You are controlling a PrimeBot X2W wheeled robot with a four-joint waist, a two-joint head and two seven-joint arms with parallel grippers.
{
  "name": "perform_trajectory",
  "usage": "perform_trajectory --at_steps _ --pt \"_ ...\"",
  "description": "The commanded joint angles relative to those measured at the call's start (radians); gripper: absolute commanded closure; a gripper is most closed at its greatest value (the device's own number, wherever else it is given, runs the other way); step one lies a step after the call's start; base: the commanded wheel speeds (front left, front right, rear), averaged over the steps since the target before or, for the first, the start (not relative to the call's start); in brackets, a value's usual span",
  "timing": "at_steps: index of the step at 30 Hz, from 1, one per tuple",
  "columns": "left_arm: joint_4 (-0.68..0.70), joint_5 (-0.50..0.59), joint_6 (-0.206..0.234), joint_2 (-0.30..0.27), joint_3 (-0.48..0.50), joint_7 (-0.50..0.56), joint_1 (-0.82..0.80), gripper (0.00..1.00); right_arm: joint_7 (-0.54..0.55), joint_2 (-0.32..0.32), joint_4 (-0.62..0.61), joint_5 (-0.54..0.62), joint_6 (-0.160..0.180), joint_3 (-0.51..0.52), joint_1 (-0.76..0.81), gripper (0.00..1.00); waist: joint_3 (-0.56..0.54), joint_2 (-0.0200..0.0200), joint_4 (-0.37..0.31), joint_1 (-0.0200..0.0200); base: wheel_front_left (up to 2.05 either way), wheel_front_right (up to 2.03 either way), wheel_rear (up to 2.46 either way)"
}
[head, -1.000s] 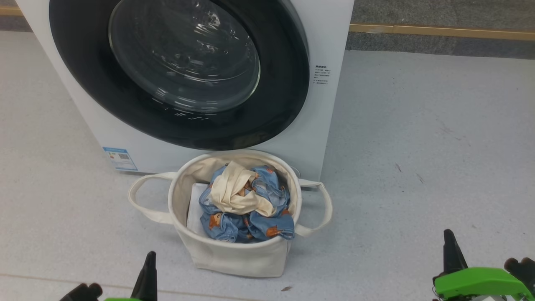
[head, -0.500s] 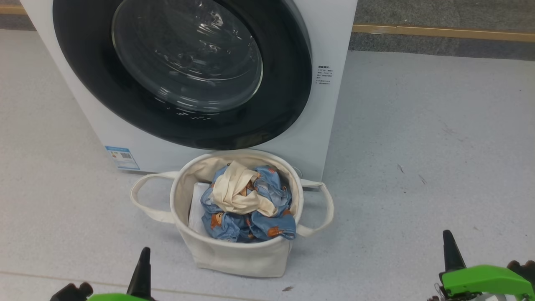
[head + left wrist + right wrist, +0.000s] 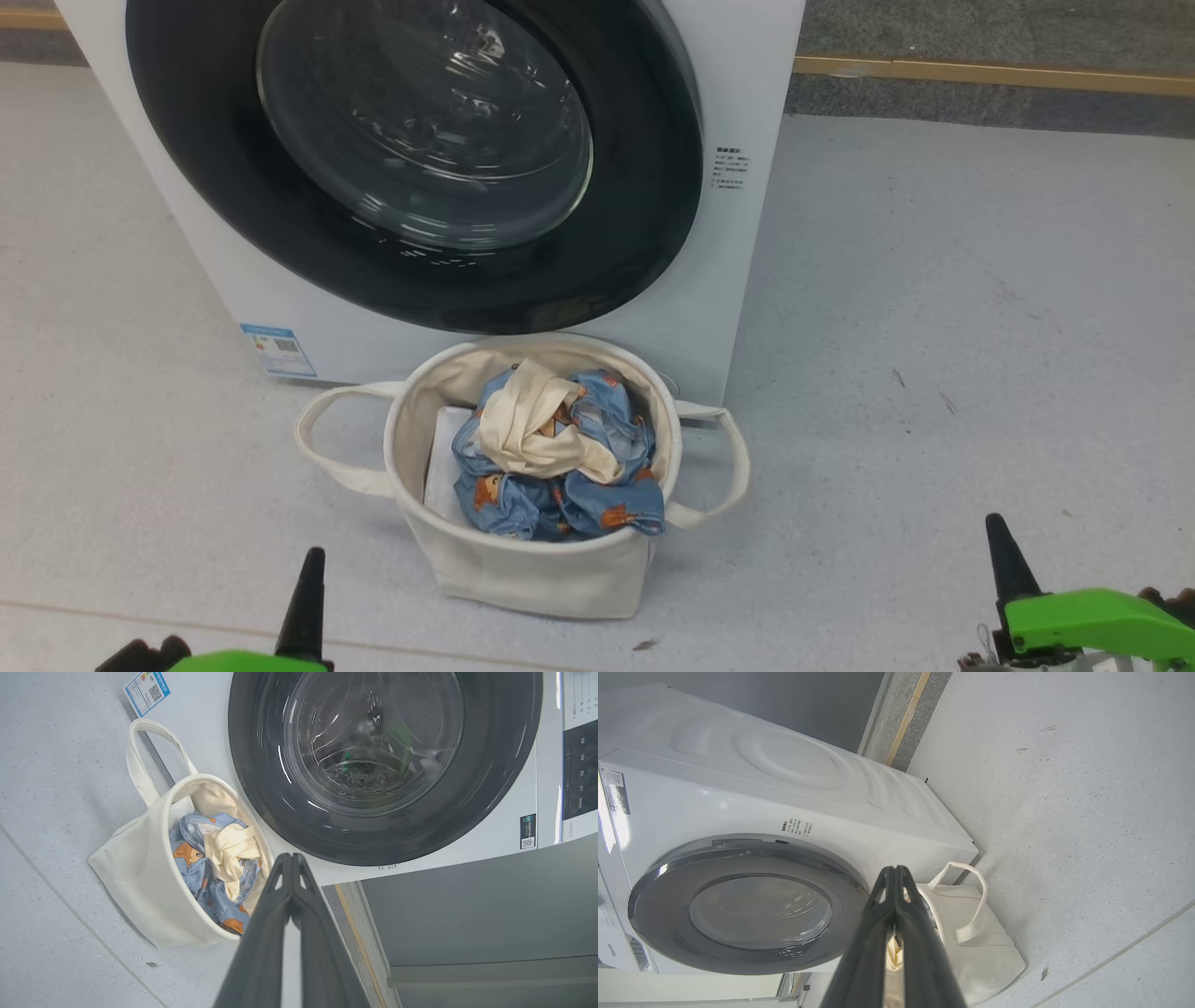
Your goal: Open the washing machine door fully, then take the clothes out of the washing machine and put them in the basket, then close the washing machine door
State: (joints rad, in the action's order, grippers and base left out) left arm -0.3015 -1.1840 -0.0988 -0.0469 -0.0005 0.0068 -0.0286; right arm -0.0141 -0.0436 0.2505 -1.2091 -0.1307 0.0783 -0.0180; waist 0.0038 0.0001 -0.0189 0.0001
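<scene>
The white washing machine (image 3: 728, 271) stands at the back with its black round door (image 3: 644, 215) flat against its front. Right before it sits the cream basket (image 3: 532, 569), and the blue bear-print and cream clothes (image 3: 551, 467) lie bunched inside it. My left gripper (image 3: 308, 583) is at the lower left, shut and empty, short of the basket. At the lower right my right gripper (image 3: 999, 551) is shut and empty too. In the left wrist view the gripper (image 3: 290, 858) points between the basket (image 3: 140, 868) and the door (image 3: 490, 788). The right wrist view has the gripper (image 3: 894, 871) before the door (image 3: 658, 896) and basket (image 3: 985, 956).
A flat white sheet (image 3: 441, 462) lies in the basket under the clothes. Grey speckled floor (image 3: 934, 373) spreads to the right, up to a yellow strip (image 3: 990, 73) along the dark wall base. A small blue label (image 3: 275, 350) sits low on the washer front.
The head view has shifted slightly, so everything sits a little to the right. Both grippers have moved only a little in that view and stay shut.
</scene>
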Motion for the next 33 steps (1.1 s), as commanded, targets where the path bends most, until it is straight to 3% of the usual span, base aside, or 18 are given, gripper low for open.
perform_trajectory --at_steps 1,33 --pt "0.037 -0.027 -0.01 -0.003 0.034 0.006 -0.054 1.0 0.009 -0.018 -0.027 -0.027 0.0 -0.009 -0.055 1.0 0.0 -0.0001 0.001 0.0 0.0 0.0 0.0" --pt "0.054 -0.389 -0.03 -0.003 0.108 0.098 -0.077 1.0 0.106 -0.018 -0.008 -0.377 0.0 0.018 -0.085 1.0 -0.001 -0.0001 0.017 0.0 0.0 0.0 0.0"
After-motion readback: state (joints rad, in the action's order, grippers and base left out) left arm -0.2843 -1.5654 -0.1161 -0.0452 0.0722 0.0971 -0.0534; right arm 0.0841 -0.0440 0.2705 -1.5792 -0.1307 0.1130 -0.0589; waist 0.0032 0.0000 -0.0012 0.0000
